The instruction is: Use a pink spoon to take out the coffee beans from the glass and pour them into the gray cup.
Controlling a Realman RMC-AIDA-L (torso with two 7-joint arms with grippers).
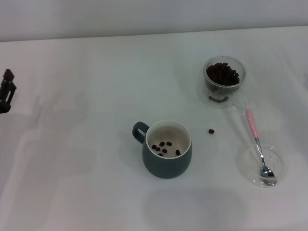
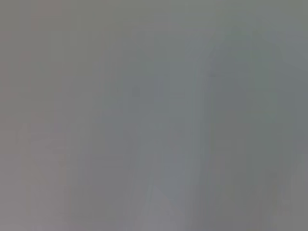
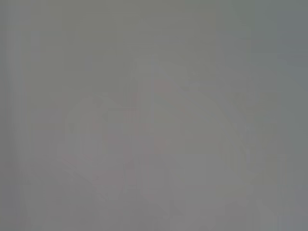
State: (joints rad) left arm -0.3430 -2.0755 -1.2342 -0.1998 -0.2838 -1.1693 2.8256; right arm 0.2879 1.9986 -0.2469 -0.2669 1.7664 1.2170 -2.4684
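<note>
The gray cup [image 1: 166, 154] stands at the table's middle, handle to the left, with several coffee beans [image 1: 164, 147] inside. The glass [image 1: 224, 79] stands at the back right, filled with coffee beans [image 1: 222, 73]. The pink spoon [image 1: 258, 142] lies to the right, its metal bowl resting in a flat clear dish [image 1: 262, 165], its handle pointing toward the glass. One loose bean [image 1: 211, 131] lies on the table between cup and spoon. My left gripper [image 1: 6, 91] is at the far left edge, away from everything. My right gripper is out of view. Both wrist views show only grey blur.
The white table [image 1: 86, 159] runs back to a pale wall.
</note>
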